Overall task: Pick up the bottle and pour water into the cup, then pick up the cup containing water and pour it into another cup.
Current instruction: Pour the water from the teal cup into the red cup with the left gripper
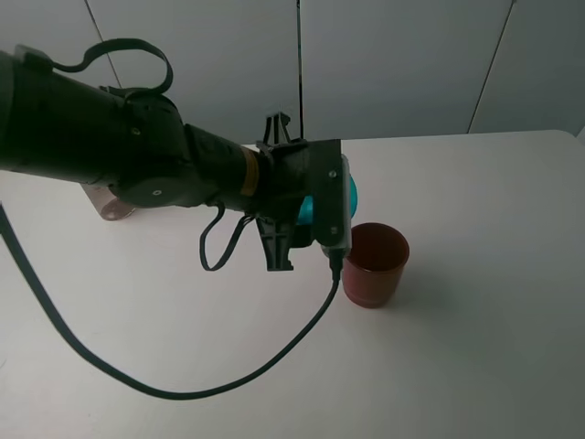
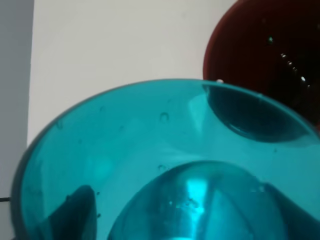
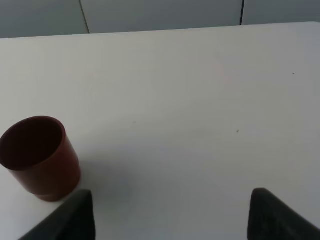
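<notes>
My left gripper (image 1: 322, 212) is shut on the teal cup (image 1: 351, 194) and holds it tipped on its side, its mouth just above the rim of the red-brown cup (image 1: 373, 263). In the left wrist view the teal cup (image 2: 150, 150) fills the frame, with droplets on its wall, and the red-brown cup (image 2: 270, 50) lies beyond it with glints inside. The red-brown cup (image 3: 40, 155) stands upright on the white table. My right gripper (image 3: 172, 220) is open and empty, high over the table to that cup's right. A brownish transparent piece (image 1: 110, 206), apparently the bottle's base, shows under my left arm.
The white table (image 1: 475, 347) reaches to a grey panelled wall at the back. My left arm's black cable (image 1: 274, 357) hangs in a loop over the table's front. My left arm covers much of the table's left half.
</notes>
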`<state>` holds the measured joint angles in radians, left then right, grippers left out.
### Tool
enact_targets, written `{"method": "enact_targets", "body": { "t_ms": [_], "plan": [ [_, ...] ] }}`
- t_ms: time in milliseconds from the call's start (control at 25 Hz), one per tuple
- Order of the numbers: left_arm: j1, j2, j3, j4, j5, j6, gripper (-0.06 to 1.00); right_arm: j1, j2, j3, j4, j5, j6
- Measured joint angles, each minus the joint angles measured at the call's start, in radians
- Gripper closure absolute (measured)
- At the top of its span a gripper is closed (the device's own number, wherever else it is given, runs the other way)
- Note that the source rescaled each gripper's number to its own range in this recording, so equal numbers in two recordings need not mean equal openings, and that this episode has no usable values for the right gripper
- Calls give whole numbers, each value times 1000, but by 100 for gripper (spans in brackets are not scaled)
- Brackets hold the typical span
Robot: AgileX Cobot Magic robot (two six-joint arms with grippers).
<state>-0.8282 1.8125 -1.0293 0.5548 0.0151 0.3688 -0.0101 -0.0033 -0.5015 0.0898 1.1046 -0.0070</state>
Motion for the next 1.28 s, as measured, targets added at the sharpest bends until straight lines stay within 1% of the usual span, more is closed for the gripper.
{"method": "enact_targets", "body": {
  "t_ms": [320, 640, 760, 880, 1040, 1280],
  "plan": [
    [-43, 42, -87, 48, 111, 6, 93, 0, 0, 0, 0, 0, 0],
    [-54, 74, -120, 95, 147, 8, 93, 0, 0, 0, 0, 0, 0],
    [-60, 80, -120, 125, 163, 8, 93, 0, 0, 0, 0, 0, 0],
    [-73, 96, -137, 153, 205, 8, 93, 0, 0, 0, 0, 0, 0],
    [-92, 123, -180, 170, 263, 6, 93, 0, 0, 0, 0, 0, 0],
    [-119, 138, -215, 198, 313, 0, 93, 0, 0, 0, 0, 0, 0]
  ]
}}
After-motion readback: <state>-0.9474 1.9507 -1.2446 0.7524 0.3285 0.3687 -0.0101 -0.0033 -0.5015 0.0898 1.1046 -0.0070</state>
